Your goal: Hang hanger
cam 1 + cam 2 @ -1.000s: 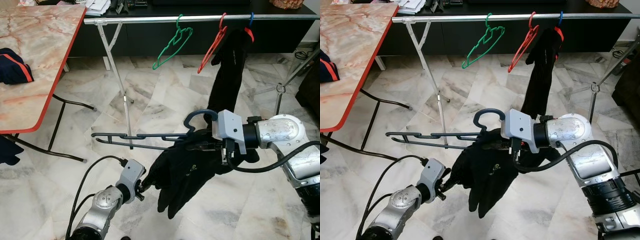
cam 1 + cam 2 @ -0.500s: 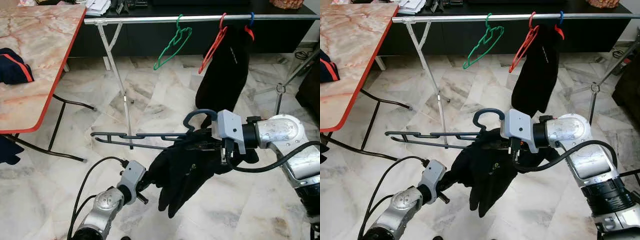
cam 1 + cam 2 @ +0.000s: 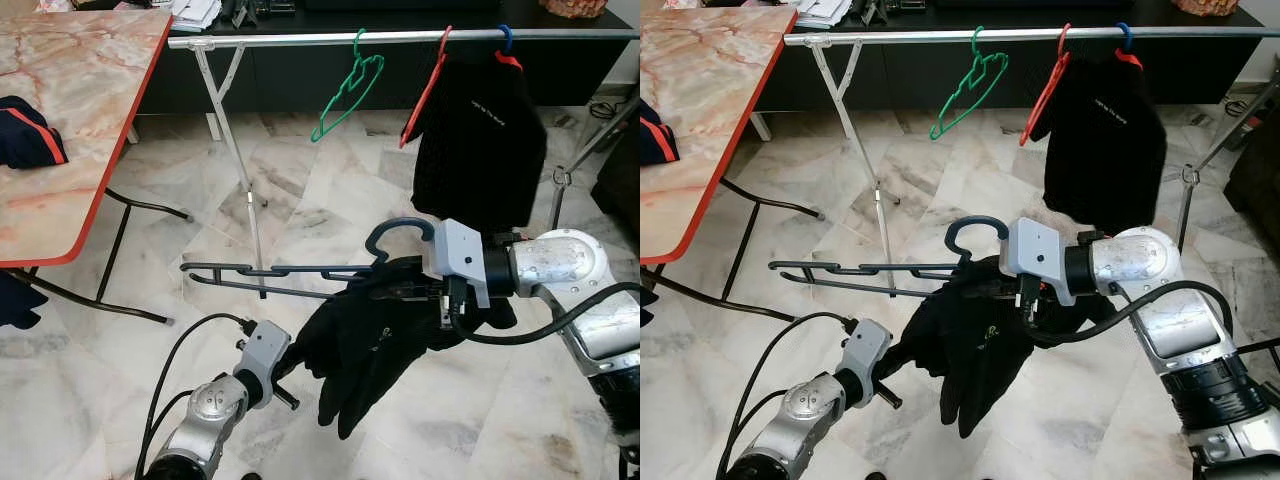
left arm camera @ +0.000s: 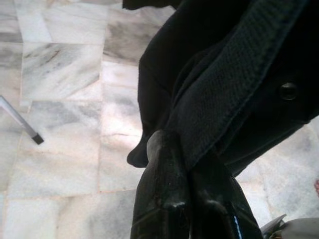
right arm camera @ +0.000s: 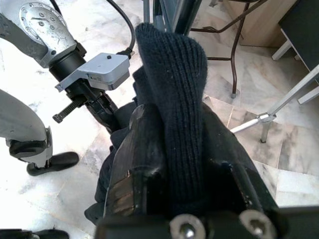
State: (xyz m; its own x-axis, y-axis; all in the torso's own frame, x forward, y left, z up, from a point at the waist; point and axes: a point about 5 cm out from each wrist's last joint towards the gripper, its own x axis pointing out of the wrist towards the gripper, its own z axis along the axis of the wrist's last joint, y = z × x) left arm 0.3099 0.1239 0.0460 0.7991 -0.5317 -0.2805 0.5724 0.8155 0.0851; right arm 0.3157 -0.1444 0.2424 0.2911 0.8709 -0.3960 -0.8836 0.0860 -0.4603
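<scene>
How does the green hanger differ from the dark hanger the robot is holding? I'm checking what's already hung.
The green hanger hooks over the rail; the dark hanger is off it, low over the floor. The green one hangs tilted, the dark one lies nearly level. The green is bare; the dark carries a black garment, gripped by the right end effector and left end effector. Both have open, thin frames.

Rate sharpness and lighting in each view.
Left and right eye views: evenly lit and sharp, soft sheen on the marble floor. Left wrist view: bright floor, but the left claw and black garment are near-black and soft. Right wrist view: crisp knit, dark claw.
</scene>
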